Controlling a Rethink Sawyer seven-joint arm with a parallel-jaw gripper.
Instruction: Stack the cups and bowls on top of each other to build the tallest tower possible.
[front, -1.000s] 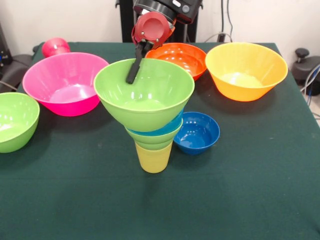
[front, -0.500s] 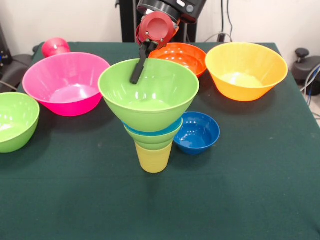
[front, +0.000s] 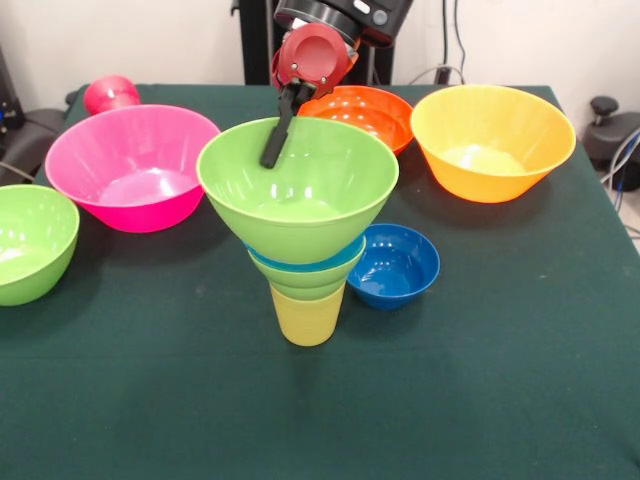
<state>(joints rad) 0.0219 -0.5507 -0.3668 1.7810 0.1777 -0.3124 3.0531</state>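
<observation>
The tower (front: 300, 235) stands near the middle of the desk (front: 480, 400): a yellow cup (front: 307, 315) at the base, small nested bowls above it, and a wide green bowl (front: 297, 185) on top. The hand (front: 274, 150) hangs at the top bowl's 11 o'clock rim, one dark finger reaching down inside the far wall. Whether it pinches the rim or has let go, I cannot tell. The top bowl sits a little off-centre over the cup, so lifting straight up looks safer than any sideways pull. From the hand, the loose bowls lie thus: orange-red bowl (front: 360, 115) just behind at 1 o'clock, yellow-orange bowl (front: 492, 140) at 3 o'clock, pink bowl (front: 130, 165) at 9 o'clock.
</observation>
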